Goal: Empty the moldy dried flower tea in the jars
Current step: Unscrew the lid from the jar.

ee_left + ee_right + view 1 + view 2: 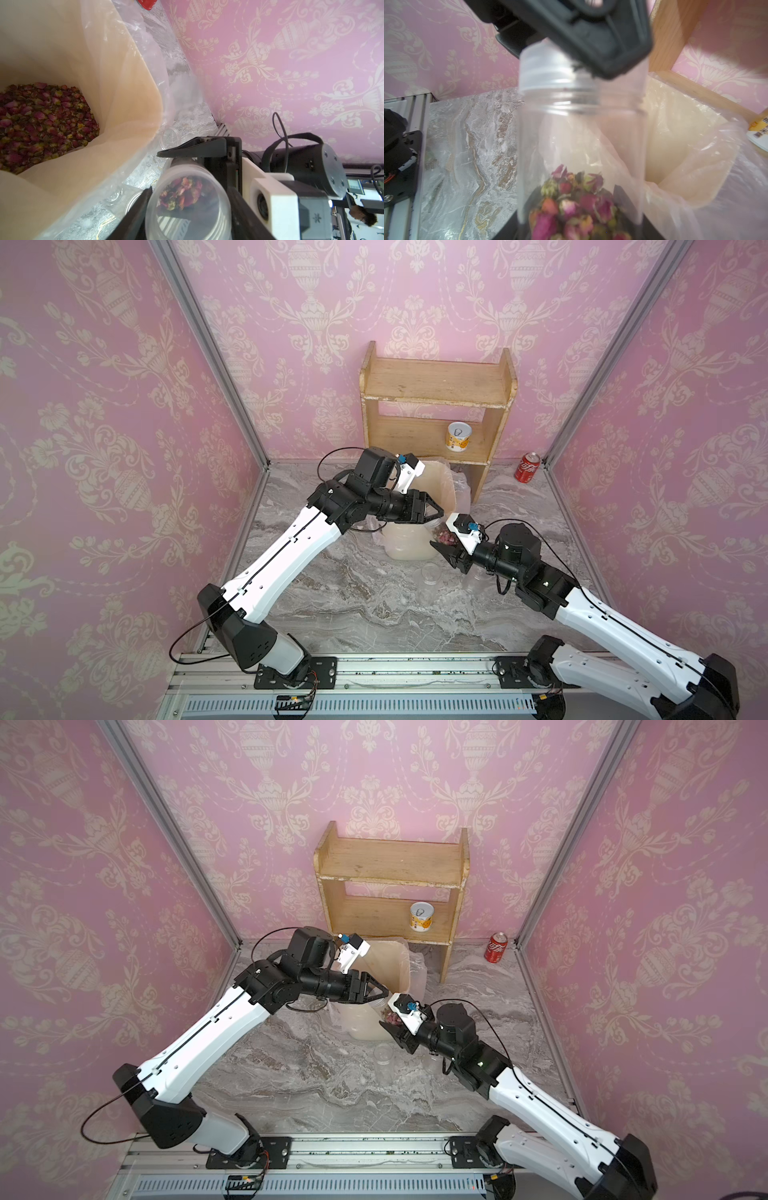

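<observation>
While jar (pixel 581 135) hangs by bin (pixel 436 485), shelf (pixel 436 381) behind

We note the left arm (pixel 286 556) and right arm (pixel 615 630) in white shells, black joint housings (pixel 245 635), thin black cables (pixel 170 649), white wrist camera blocks (pixel 409 472) with blue plugs (pixel 401 458), black screwed base plates (pixel 295 672).

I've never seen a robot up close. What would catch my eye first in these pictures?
In the middle, over a bag-lined bin, the right tool grips a clear jar of pinkish dried flower buds, while the left tool clamps its translucent lid. Inside the bin lies a heap of the same buds. Behind stands a wooden shelf against loud pink wallpaper, a red can beside it.
</observation>
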Robot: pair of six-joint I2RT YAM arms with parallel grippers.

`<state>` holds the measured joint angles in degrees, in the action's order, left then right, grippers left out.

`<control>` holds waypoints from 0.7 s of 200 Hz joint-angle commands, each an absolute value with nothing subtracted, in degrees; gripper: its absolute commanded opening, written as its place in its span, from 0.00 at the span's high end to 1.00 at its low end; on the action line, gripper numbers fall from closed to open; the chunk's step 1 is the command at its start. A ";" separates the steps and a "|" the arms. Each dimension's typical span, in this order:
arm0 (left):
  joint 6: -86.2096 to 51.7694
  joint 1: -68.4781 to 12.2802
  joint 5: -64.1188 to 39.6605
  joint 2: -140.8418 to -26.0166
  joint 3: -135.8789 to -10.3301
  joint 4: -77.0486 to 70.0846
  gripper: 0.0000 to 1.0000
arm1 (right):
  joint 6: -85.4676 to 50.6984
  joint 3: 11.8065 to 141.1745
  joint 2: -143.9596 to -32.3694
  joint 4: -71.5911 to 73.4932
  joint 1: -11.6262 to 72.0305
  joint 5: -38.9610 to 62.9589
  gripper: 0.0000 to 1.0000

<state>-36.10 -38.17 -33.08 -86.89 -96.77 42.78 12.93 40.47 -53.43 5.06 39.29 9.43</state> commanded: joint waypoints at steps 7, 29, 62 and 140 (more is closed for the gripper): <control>-43.14 -37.05 -26.20 -87.19 -96.33 36.04 0.70 | 19.20 38.42 -51.94 6.39 41.52 8.46 0.93; -44.36 -36.65 -28.14 -87.23 -95.92 35.05 0.66 | 19.58 37.99 -51.24 6.23 41.66 8.00 0.93; -44.00 -36.52 -28.75 -87.01 -95.61 34.53 0.55 | 19.05 37.66 -50.70 6.57 41.65 8.40 0.93; -41.71 -36.54 -31.49 -84.31 -90.18 27.37 0.34 | 16.14 37.20 -51.23 8.48 41.62 10.45 0.93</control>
